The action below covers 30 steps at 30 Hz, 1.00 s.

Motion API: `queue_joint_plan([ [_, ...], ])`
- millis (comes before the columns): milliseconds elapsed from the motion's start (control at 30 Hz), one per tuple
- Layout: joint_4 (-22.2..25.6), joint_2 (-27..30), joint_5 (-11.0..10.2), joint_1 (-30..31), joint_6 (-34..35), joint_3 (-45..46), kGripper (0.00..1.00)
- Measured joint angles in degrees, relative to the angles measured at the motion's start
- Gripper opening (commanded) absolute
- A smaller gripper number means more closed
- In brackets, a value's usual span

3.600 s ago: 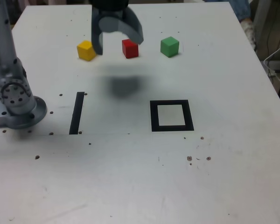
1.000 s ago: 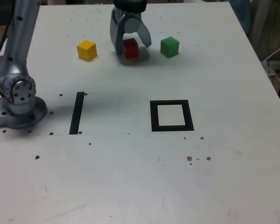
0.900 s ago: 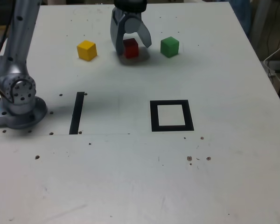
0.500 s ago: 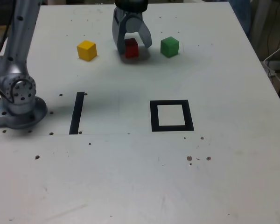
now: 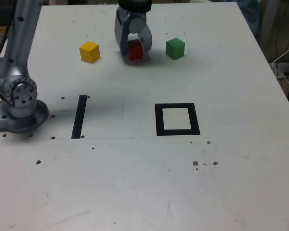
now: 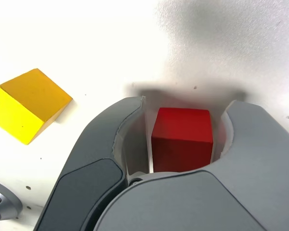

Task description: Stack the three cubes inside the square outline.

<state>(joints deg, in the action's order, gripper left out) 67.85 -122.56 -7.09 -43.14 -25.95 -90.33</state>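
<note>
The red cube (image 5: 135, 49) (image 6: 181, 139) rests on the white table at the far side, between the two fingers of my gripper (image 5: 134, 49) (image 6: 185, 103). The jaws have narrowed around it, and the wrist view still shows a thin gap on each side. The yellow cube (image 5: 89, 51) (image 6: 29, 106) sits to the exterior view's left of it. On its other side stands the green cube (image 5: 175, 48). Closer to the camera, at the exterior view's centre right, lies the square outline (image 5: 158, 120), with nothing in its white centre.
A straight black strip (image 5: 79, 116) is marked on the table to the exterior view's left of the outline. My arm's grey base (image 5: 19, 103) stands at the table's left edge. Cables hang beyond the right edge (image 5: 285, 62).
The jaws have drawn in around the red cube, from wide apart to nearly touching its sides. The cube has stayed in place, and the arm has moved across and down to it.
</note>
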Motion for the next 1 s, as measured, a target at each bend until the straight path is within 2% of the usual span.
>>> queue_joint_plan([
  [167, 0.71, -0.11, 0.65, 0.00, 0.01, 0.02, 0.33],
  [467, 0.64, -0.10, 0.72, 0.00, -0.07, 0.01, 0.18],
  [767, 1.51, 0.54, 1.28, 0.88, -0.41, -0.42, 0.17],
  [1000, 4.44, 4.93, 1.26, 4.89, -0.41, -1.33, 0.15],
])
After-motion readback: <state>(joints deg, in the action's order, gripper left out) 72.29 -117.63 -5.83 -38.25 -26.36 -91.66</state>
